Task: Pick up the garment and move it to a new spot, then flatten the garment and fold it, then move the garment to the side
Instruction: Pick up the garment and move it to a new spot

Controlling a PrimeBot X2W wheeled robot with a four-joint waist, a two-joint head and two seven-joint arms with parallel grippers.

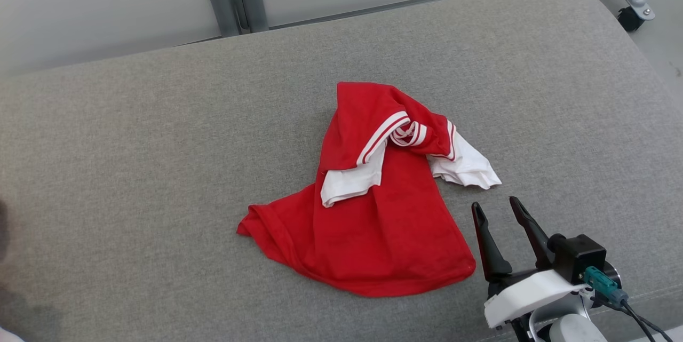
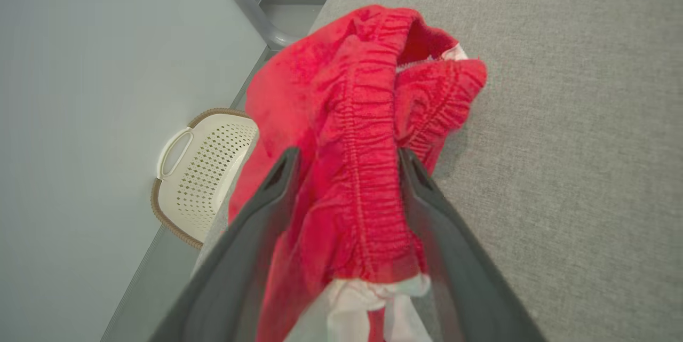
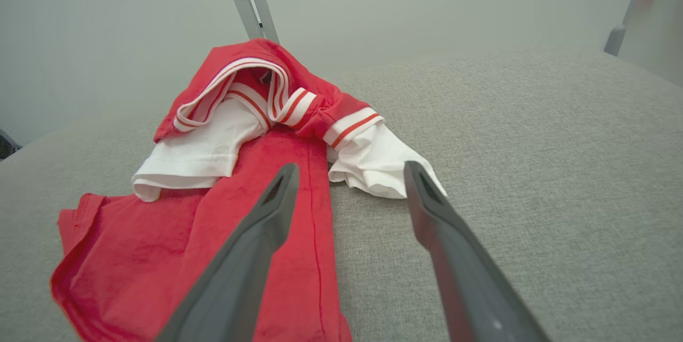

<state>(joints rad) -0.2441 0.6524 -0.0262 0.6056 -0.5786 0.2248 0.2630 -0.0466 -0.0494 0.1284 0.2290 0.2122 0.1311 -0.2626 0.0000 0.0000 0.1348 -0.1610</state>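
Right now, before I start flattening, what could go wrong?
1. The garment lies between the open left gripper's fingers; backing out could drag it.
2. There it sits by the cushion's edge, with a basket below; it could slide off.
3. The other red garment's white sleeves are twisted in its bunch; the open right gripper may pinch several layers.

Right gripper [image 1: 495,204] — two long dark fingers [image 1: 488,248] on a white shell [image 1: 525,291]; beside that shell, a black block [image 1: 579,256] and a teal plug [image 1: 597,279] trailing black cable [image 1: 640,320].
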